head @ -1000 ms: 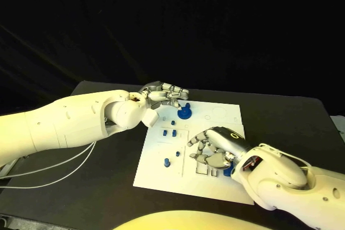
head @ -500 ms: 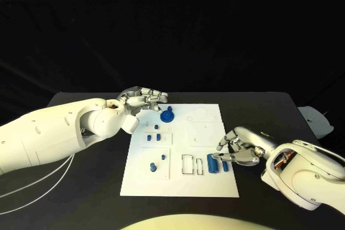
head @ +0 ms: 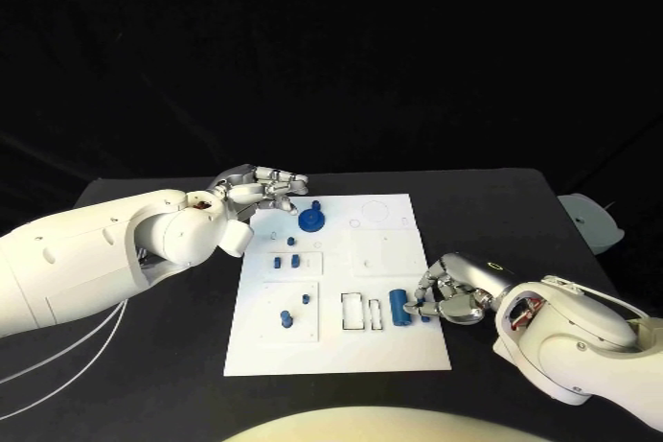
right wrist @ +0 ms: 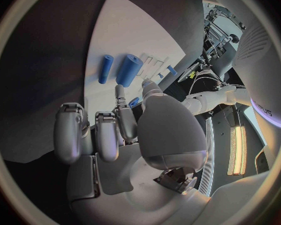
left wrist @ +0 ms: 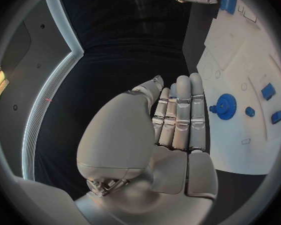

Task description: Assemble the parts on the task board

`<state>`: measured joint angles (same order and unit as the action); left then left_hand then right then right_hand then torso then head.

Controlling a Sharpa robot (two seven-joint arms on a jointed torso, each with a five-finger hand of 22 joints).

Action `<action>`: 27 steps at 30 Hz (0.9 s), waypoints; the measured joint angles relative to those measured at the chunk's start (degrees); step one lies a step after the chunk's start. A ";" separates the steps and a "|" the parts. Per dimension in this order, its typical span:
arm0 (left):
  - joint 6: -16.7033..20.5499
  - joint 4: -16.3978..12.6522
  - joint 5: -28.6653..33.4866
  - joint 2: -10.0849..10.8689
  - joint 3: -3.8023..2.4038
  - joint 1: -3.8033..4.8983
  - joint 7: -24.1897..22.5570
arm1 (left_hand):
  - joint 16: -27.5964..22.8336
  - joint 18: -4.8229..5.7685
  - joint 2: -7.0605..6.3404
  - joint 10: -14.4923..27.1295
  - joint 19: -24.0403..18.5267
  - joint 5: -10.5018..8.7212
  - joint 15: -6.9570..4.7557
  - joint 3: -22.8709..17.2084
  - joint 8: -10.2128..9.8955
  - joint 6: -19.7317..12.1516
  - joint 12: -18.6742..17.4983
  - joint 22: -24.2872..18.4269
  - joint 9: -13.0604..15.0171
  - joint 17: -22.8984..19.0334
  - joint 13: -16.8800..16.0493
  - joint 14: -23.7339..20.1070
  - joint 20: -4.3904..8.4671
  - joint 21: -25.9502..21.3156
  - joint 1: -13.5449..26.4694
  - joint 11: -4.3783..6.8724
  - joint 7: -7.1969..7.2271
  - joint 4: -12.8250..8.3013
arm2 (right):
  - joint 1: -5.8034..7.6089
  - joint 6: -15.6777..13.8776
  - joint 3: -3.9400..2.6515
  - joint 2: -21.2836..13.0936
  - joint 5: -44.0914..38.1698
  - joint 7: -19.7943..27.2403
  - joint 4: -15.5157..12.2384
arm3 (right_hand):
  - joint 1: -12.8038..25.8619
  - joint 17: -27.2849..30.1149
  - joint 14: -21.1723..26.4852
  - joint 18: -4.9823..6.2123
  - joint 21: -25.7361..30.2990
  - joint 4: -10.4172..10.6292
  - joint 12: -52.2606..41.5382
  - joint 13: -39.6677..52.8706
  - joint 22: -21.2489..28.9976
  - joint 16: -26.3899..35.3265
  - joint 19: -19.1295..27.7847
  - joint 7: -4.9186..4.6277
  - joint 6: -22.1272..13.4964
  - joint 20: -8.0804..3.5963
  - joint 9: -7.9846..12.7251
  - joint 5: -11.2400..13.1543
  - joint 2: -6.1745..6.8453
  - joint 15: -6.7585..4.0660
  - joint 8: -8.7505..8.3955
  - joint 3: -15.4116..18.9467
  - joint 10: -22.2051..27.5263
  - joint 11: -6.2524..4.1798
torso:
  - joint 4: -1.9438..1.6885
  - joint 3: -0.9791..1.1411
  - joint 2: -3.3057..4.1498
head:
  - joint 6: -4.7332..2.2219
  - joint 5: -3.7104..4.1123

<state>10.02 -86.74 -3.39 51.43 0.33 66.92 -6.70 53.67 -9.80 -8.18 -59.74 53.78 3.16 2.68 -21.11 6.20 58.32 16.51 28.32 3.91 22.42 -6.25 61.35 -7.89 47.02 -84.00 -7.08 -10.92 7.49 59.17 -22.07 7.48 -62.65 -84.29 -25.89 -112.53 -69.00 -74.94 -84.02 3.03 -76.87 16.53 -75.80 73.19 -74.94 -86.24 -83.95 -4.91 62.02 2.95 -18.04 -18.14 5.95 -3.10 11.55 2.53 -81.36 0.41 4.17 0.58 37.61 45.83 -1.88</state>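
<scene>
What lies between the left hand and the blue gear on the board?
A small blue part: in the left wrist view it sits at the gear's edge, between the left hand and the blue gear. The head view shows the same small part.

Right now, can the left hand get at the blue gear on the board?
Probably yes. The left hand holds nothing and hovers at the board's far left corner, with the gear just beside its fingertips. The wrist view shows a small blue part between fingers and gear.
</scene>
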 measured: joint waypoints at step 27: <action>-0.31 -0.24 -0.01 0.38 0.01 -0.02 0.08 | -0.22 0.00 0.50 0.42 0.18 0.00 0.20 0.39 0.20 -0.14 0.35 -0.30 0.00 -0.10 -0.04 -0.20 -0.19 -0.43 0.50 -0.01 0.14 0.39 | -1.76 0.18 -0.02 5.43 -4.83 -4.91 3.99 | 0.97 0.01 0.00 0.00 0.00 0.09 -0.53 1.02 0.02 -0.23 0.02 0.21 -0.20 0.02 -1.53 -1.81 -1.43 0.01 0.85 2.15 0.01 -0.02 | 0.07 0.02 0.00 | 0.41 -0.80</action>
<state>9.71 -86.98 -3.40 51.81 0.34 66.90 -6.61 53.46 -9.80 -7.68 -59.32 53.96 3.16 2.87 -20.72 6.40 58.18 16.86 28.01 3.91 22.32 -6.29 61.15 -8.08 46.58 -83.51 -7.09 -10.78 7.89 57.42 -21.89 7.47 -57.22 -89.12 -30.80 -108.54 -68.03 -74.93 -84.02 3.03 -76.87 16.62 -76.33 74.21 -74.92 -86.47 -83.93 -4.70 61.82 2.96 -19.57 -19.95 4.53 -3.09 12.39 4.68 -81.35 0.40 4.24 0.60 37.61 46.24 -2.68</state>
